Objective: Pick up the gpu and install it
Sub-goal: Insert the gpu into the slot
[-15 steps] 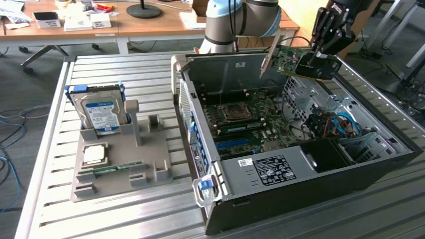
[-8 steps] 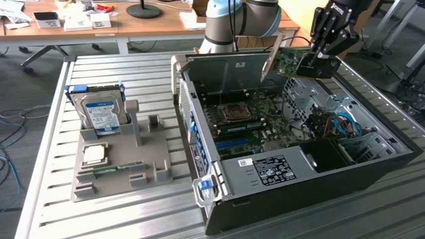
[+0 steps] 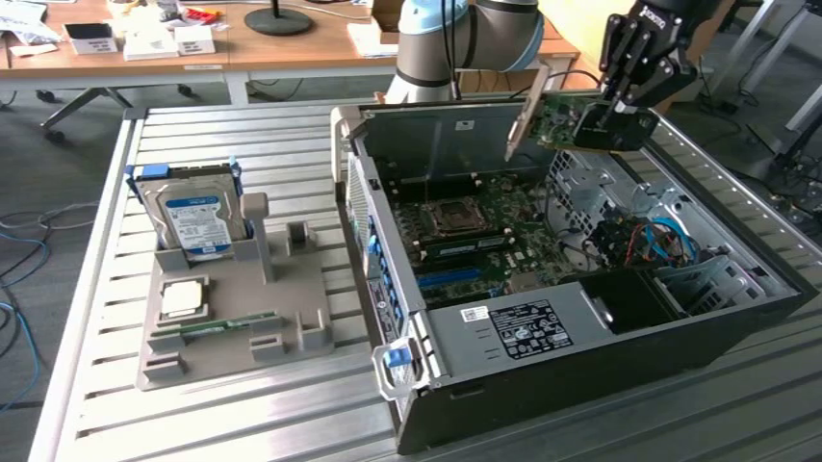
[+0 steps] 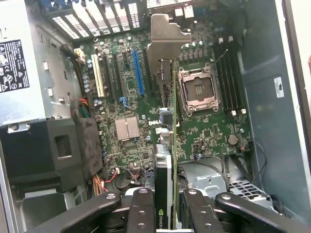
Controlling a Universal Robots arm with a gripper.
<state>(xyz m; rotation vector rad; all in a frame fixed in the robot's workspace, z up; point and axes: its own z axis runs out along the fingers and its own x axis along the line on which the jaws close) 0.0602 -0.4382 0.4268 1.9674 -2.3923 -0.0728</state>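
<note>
Tabletop: silver metal surface of long parallel slats, with a raised rail along each edge.
Exterior view's left: a grey moulded holder with upright posts and slots sits flat on the slats.
Exterior view's right: an open black computer case lies on its side, open face up, just beside the holder.

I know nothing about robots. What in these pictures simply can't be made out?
Exterior view: the black gripper covers one end of the thin green circuit-board card with a silver bracket.
Wrist view: the card shows edge-on, so both faces are hidden.
Exterior view: the print on the boxy silver hard drive is too small to read.
</note>
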